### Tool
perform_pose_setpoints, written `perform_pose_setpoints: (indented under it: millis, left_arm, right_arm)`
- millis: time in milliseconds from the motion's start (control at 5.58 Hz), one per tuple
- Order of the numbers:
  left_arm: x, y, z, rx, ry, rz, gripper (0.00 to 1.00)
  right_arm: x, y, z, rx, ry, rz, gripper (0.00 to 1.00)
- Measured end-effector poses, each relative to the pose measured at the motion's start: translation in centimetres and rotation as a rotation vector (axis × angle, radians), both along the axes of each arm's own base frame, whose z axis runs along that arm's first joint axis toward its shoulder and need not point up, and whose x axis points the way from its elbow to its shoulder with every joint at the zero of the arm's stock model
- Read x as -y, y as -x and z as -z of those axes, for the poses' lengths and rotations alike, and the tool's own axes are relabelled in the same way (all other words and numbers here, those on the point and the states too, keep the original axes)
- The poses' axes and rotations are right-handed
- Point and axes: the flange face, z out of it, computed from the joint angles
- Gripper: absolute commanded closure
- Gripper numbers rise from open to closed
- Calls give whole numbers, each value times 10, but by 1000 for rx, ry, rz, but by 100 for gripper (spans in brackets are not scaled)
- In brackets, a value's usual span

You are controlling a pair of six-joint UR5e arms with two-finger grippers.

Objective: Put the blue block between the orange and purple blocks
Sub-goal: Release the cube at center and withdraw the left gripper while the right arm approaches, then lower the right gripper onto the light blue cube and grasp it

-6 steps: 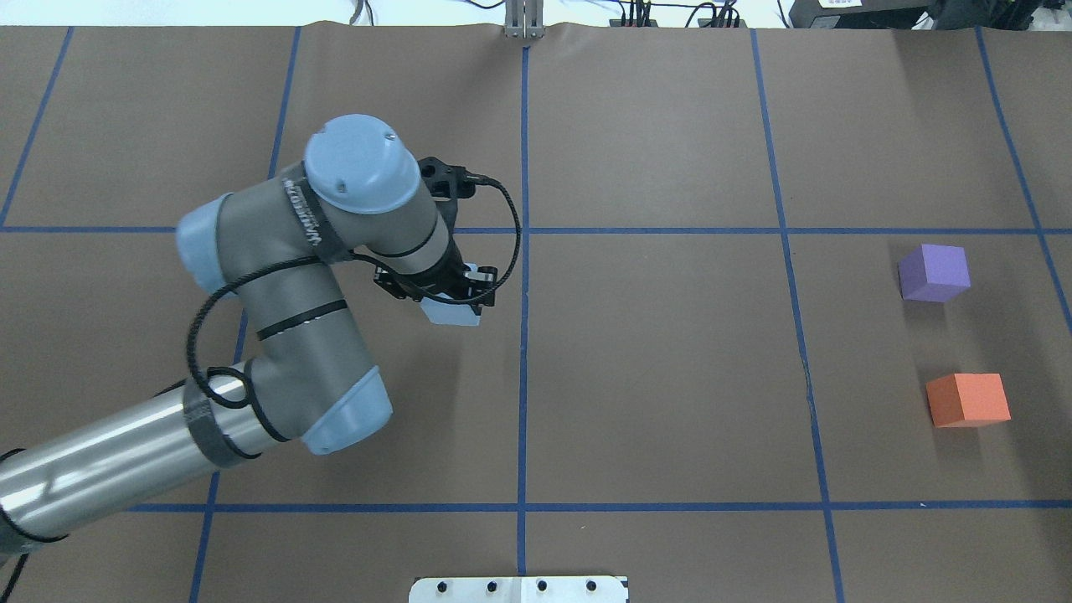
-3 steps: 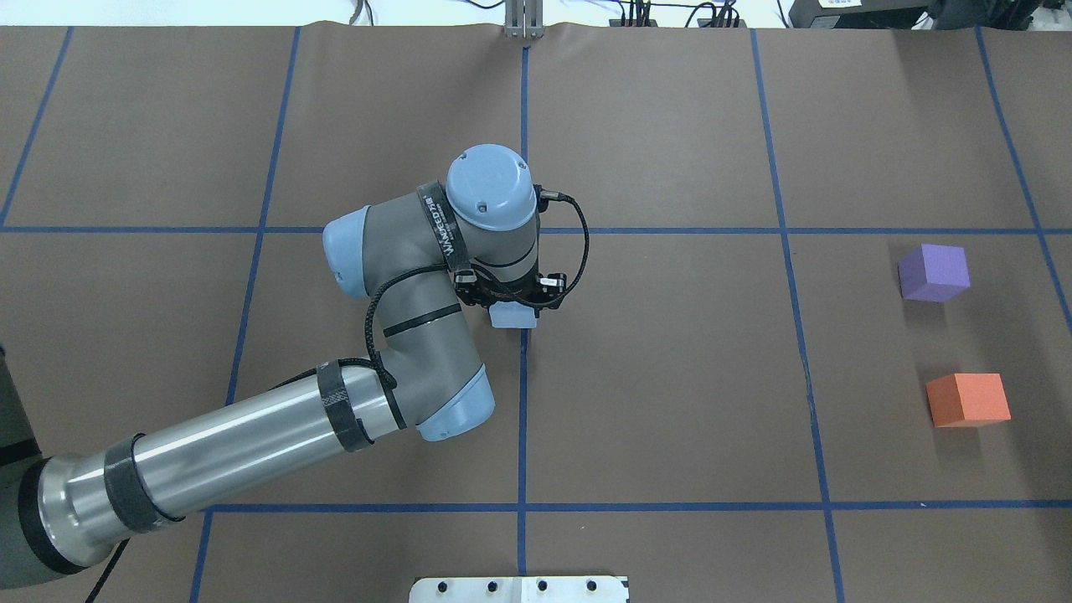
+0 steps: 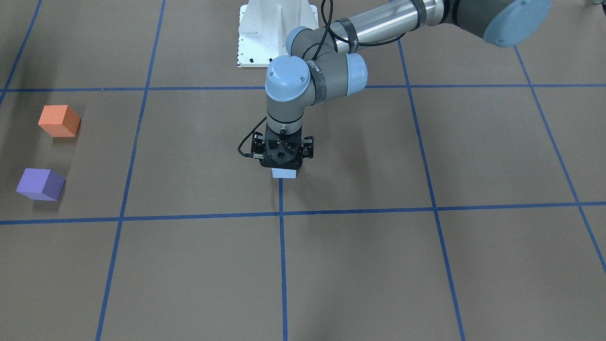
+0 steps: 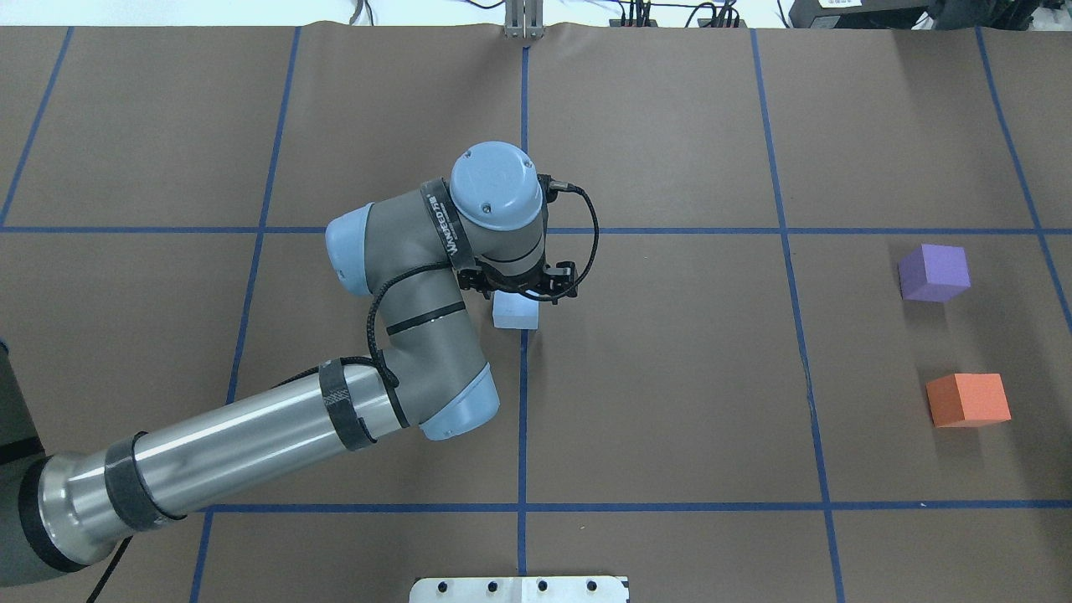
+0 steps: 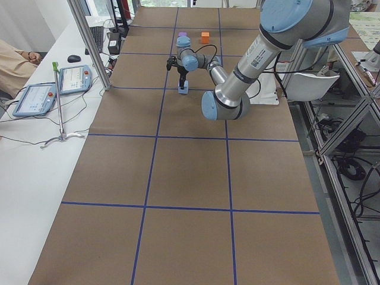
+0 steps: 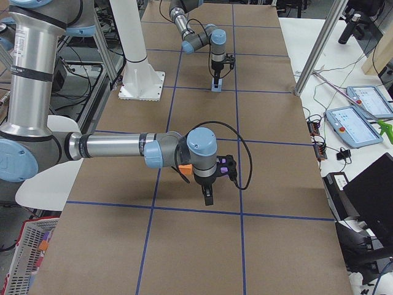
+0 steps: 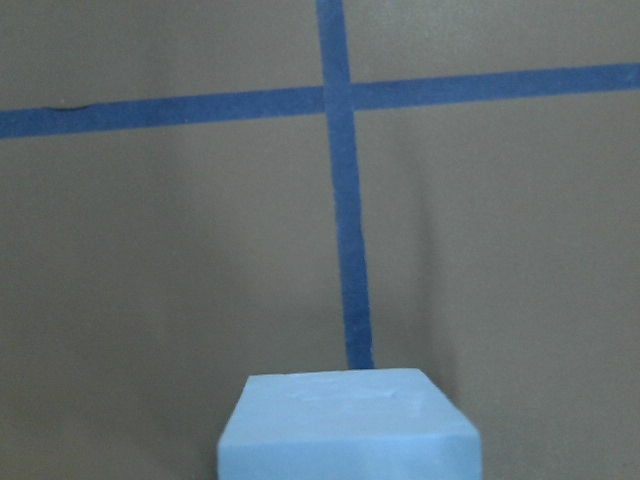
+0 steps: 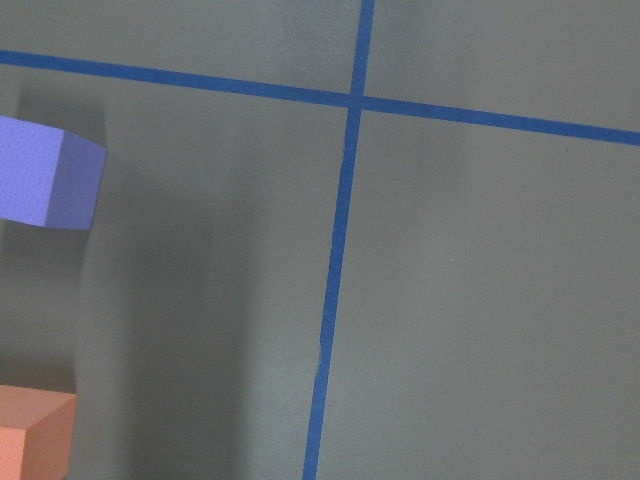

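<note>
1 blue block (image 4: pixel 515 311) is on the table just under the open left gripper (image 3: pixel 284 166), on the centre line (image 4: pixel 523 402), well apart from the purple block (image 4: pixel 934 273) and orange block (image 4: pixel 967 400). The right gripper (image 6: pixel 209 198) is empty; whether it is open or closed cannot be told.

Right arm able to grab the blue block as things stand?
Probably not yet. The left gripper sits directly over the blue block, open and not gripping it, so its top is covered. The right gripper hangs far off, by the orange block and purple block.
</note>
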Motion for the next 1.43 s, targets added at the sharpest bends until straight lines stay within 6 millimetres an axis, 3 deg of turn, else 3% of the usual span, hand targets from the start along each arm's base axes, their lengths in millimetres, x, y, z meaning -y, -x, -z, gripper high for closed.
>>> perform_pose_setpoints:
  millis: [179,358,538,717,896,1075,1434]
  left_arm:
    - [16,45,11,-16,-27,-48,0]
    - [34,103,-1,-11,-92,-103,0]
    - [62,161,-26,18,-175,-128,0]
    - [100,224,-49,55,-251,-134,0]
    - [132,289,-80,76,-296,-161,0]
    - [148,359,-130,95,-294,-169,0]
    - [153,482,-259,172,-180,-93,0]
  right_arm:
    - [7,3,15,24,-59,-7,0]
    - [26,12,43,74,-126,4,0]
    - [51,27,84,156,-158,2,0]
    - [75,61,138,239,-130,-20,0]
    - [94,122,195,266,-100,-28,0]
    - [105,199,245,261,-80,-37,0]
    - [96,357,347,193,-26,-89,0]
